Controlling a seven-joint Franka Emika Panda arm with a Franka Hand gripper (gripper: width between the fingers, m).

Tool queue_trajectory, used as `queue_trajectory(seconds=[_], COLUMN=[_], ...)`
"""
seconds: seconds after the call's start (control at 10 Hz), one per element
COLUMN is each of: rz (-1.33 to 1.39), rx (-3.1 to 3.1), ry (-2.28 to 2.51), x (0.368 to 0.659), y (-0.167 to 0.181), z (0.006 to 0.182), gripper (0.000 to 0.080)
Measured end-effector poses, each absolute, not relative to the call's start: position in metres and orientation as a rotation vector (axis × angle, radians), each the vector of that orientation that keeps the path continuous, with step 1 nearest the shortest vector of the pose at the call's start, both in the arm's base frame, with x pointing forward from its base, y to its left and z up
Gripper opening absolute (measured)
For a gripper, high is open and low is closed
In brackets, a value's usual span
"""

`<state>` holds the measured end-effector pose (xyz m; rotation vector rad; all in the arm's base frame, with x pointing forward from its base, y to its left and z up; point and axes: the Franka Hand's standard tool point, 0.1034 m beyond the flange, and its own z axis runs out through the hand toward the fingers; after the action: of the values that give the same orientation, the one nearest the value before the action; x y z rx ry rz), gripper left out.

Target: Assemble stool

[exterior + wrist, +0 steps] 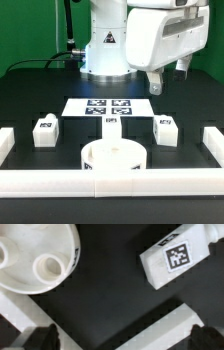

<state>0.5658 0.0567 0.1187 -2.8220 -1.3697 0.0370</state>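
Note:
The white round seat lies near the front of the table, with round sockets showing in the wrist view. Three white block legs with tags stand behind it: one on the exterior view's left, one in the middle, one on the right. One leg shows in the wrist view, apart from the seat. My gripper hangs high above the table, slightly in front of the right leg. Its jaws are open and empty.
The marker board lies flat in front of the robot base. Long white border bars run along the front, the left and the right. Two bars show in the wrist view.

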Motion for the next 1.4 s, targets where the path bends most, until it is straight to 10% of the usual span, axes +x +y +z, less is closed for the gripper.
queue_trajectory(seconds=[0.6,1.4], rz=[0.037,0.054], rx=[-2.793,-2.700], ry=[-1.428,-1.586], x=[0.565,0.560], y=[0.051,-0.010], z=[0.116,0.069], gripper=[0.0650,0.0650])
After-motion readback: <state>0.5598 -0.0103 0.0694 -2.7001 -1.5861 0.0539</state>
